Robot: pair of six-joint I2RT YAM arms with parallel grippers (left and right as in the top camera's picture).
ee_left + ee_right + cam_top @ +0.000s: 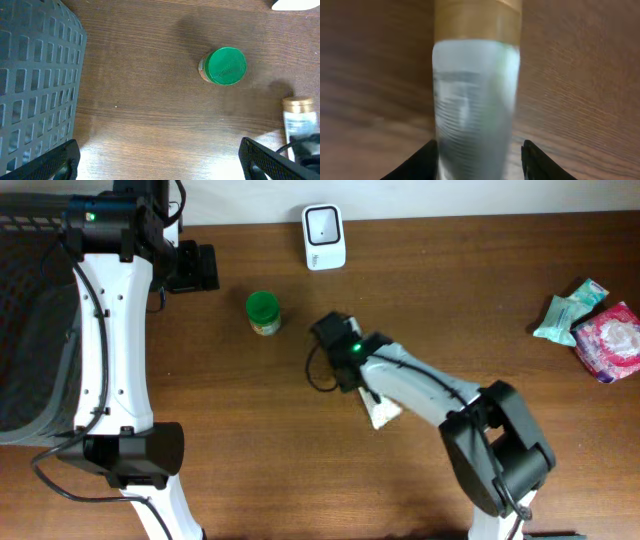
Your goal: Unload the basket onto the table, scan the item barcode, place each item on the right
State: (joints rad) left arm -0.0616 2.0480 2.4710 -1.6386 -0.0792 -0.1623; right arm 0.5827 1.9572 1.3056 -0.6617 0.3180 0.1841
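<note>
A: Checking right end effector [480, 161]. Clamping anything?
B: Closing on the gold-capped bottle [476, 100], one finger to each side. Sitting mid-frame in the overhead view, lower than the white scanner [324, 237].
A: Checking left end effector [159, 160]?
B: Hanging upper left over the tabletop [480, 300], fingers wide apart, gripping nothing. Seeing green-lidded jar [226, 65] standing between the two.

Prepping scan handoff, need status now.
Left gripper open, empty. Right gripper closing on bottle, short of scanner. Jar stands aside, nothing between bottle and scanner.
</note>
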